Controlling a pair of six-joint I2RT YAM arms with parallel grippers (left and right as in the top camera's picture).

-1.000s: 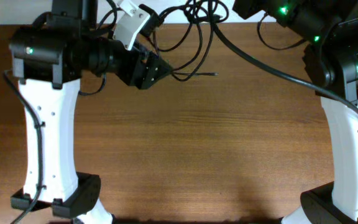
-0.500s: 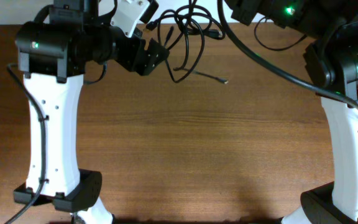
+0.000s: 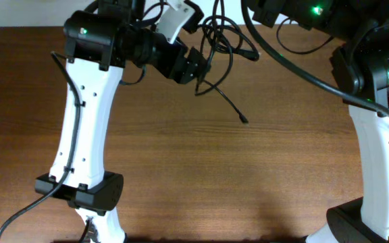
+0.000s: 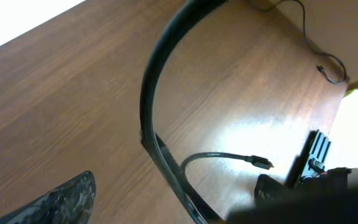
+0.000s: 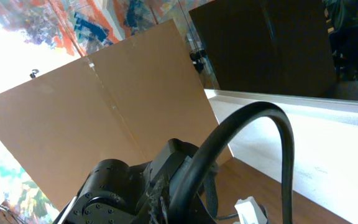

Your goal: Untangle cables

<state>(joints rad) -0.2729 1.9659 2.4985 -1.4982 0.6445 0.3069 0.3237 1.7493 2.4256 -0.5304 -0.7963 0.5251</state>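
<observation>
A wooden table (image 3: pixel 201 175), cardboard panel (image 5: pixel 104 118) behind, perhaps a dark window (image 5: pixel 272 43).

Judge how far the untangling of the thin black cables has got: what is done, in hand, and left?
Done: little. One strand trails free of the knotted bundle of thin black cables, its plug out over the brown wooden table. In hand: the left gripper is at the bundle's edge; it is open, not gripping. Left: the bundle is a crossed tangle, so the separating remains.
</observation>
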